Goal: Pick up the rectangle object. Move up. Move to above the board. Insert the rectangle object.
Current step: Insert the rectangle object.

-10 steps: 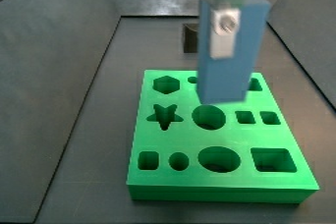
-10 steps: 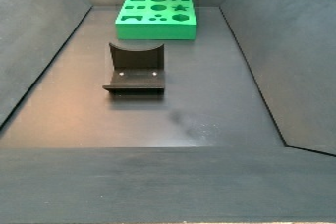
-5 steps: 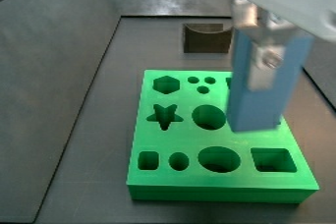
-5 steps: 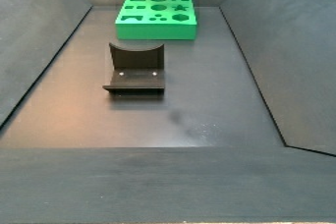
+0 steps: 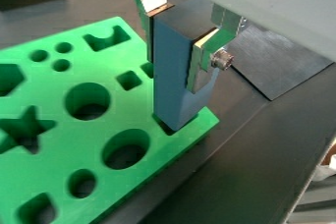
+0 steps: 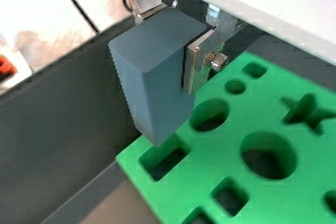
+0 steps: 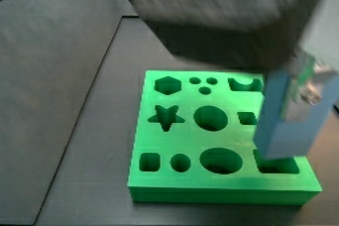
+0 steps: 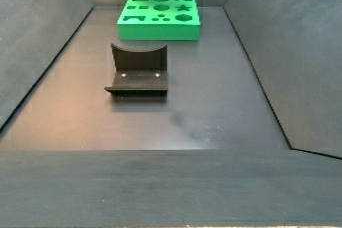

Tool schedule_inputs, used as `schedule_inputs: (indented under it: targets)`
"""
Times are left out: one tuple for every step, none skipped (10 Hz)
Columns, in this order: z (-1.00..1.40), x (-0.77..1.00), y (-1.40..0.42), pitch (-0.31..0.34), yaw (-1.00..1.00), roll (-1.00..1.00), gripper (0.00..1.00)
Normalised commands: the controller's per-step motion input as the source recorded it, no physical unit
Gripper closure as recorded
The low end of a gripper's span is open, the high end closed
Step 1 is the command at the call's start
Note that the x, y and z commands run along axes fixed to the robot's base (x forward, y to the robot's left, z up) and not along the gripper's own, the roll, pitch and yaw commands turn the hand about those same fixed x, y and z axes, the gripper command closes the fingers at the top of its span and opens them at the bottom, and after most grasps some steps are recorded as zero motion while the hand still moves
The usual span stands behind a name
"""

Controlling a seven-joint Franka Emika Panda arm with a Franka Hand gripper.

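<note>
Now we are holding the rectangle object (image 5: 174,71) upright in the gripper (image 5: 178,33), its silver fingers (image 5: 206,59) pinching the block's upper sides, with its lower end hanging over a corner hole of the board (image 5: 98,120). We are judging that a straight, slow descent, keeping the block's faces square to the hole, will serve best.

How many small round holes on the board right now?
3: small round holes in a triangle beside the board's hexagon hole. The claw holds the rectangle object over a corner, possibly hiding more.
</note>
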Motion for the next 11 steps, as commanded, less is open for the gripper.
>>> schedule_inputs:
  targets:
    - [-0.32, 0.43, -0.10, -0.083, -0.15, -0.01, 1.00]
    - [-0.16, 0.30, 0.00, 0.000, -0.10, 0.00, 1.00]
    - [-0.09, 0.23, 0.00, 0.000, -0.16, 0.00, 1.00]
    - [-0.07, 0.05, 0.00, 0.000, -0.04, 0.00, 1.00]
    - [-0.11, 0.01, 0.03, 0.000, -0.04, 0.03, 1.00]
    - [-0.13, 0.00, 0.06, 0.000, -0.07, 0.01, 1.00]
    - [-0.12, 0.00, 0.07, 0.000, -0.09, 0.01, 1.00]
    - [-0.13, 0.00, 0.06, 0.000, -0.07, 0.01, 1.00]
    - [-0.19, 0.00, 0.09, 0.000, -0.07, 0.02, 1.00]
    - [-0.17, 0.00, 0.12, 0.000, -0.07, 0.03, 1.00]
    - [-0.13, 0.05, 0.04, 0.000, -0.05, 0.00, 1.00]
